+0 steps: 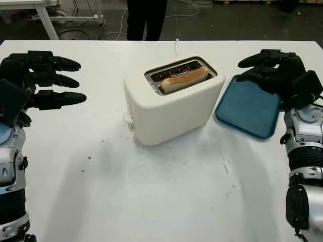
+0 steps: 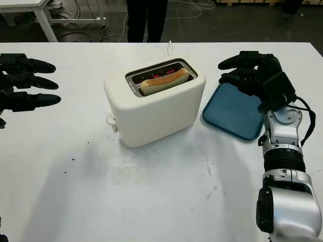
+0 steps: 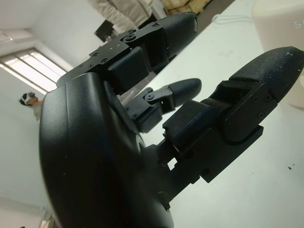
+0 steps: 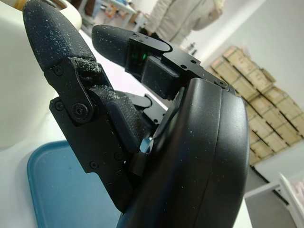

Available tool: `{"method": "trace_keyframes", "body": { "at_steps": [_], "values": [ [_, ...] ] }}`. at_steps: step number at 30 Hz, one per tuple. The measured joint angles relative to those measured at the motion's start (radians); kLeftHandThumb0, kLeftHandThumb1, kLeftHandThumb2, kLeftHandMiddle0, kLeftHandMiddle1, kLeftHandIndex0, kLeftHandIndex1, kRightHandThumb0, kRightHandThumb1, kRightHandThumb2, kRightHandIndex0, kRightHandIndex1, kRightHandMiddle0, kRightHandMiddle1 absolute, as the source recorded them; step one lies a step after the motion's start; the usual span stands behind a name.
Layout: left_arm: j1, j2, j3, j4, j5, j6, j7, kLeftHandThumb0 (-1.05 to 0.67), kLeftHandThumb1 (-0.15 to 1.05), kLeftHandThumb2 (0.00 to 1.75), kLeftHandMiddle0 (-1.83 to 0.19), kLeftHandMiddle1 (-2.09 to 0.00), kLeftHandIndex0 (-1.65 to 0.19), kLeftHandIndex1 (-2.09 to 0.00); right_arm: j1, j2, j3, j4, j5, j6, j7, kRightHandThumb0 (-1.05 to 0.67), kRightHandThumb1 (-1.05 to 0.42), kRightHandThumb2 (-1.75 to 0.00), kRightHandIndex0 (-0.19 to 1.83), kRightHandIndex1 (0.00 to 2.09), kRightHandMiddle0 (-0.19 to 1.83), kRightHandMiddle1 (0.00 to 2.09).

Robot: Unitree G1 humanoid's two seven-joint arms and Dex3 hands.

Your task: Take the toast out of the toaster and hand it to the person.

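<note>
Right now the right hand [image 2: 250,70] is open and holds nothing; it hovers above the far edge of the blue tray [image 1: 250,108], on the toaster's right and apart from its body. From the right wrist view the tray's blue floor [image 4: 61,190] sits below the black fingers [image 4: 52,33], with the toaster's cream wall beside them.

Out on the toaster's other side, the left hand [image 1: 43,80] is likewise open and empty, well apart from the toaster, its fingers aimed toward the toaster's left end. The left wrist view shows these fingers [image 3: 266,71] above the white table [image 1: 176,191], with a corner of the cream toaster beyond them.

Between the two hands stands the toaster [image 1: 171,101], cream and boxy, turned at an angle on the table so its lever knob faces the near left. The toast [image 1: 184,79] sits in the toaster's nearer slot, standing on edge with its top crust rising just above the slot. Its long axis runs along the slot, from the toaster's near-left end toward its far-right end.

Behind the toaster, past the table's far edge, a person [image 1: 146,20] in dark trousers stands on the floor.
</note>
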Motion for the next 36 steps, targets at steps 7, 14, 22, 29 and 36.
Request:
{"method": "trace_keyframes", "body": {
  "at_steps": [7, 14, 22, 29, 36],
  "values": [
    [0.000, 0.000, 0.001, 0.000, 0.000, 0.008, 0.000, -1.03, 0.36, 0.00, -1.16, -0.50, -1.15, -0.33, 0.000, 0.000, 0.000, 0.000, 0.000, 0.000, 0.002, -1.05, -0.80, 0.00, 1.05, 0.78, 1.10, 0.52],
    [0.000, 0.000, 0.001, 0.000, 0.000, 0.007, 0.000, -1.04, 0.36, 0.00, -1.16, -0.51, -1.15, -0.33, 0.000, 0.000, 0.000, 0.000, 0.000, 0.000, 0.001, -1.05, -0.79, 0.00, 1.05, 0.77, 1.10, 0.51],
    [0.000, 0.000, 0.001, 0.000, 0.000, 0.007, 0.000, -1.02, 0.36, 0.00, -1.16, -0.51, -1.14, -0.33, 0.000, 0.000, 0.000, 0.000, 0.000, 0.000, 0.003, -1.05, -0.80, 0.00, 1.06, 0.77, 1.12, 0.51],
    [0.000, 0.000, 0.001, 0.000, 0.000, 0.006, 0.000, -1.02, 0.36, 0.00, -1.16, -0.51, -1.14, -0.34, 0.000, 0.000, 0.000, 0.000, 0.000, 0.000, 0.002, -1.05, -0.80, 0.00, 1.07, 0.76, 1.12, 0.50],
    [0.000, 0.000, 0.001, 0.000, 0.000, 0.007, 0.000, -1.03, 0.36, 0.00, -1.16, -0.51, -1.14, -0.34, 0.000, 0.000, 0.000, 0.000, 0.000, 0.000, 0.002, -1.05, -0.80, 0.00, 1.06, 0.75, 1.11, 0.49]
  ]
}}
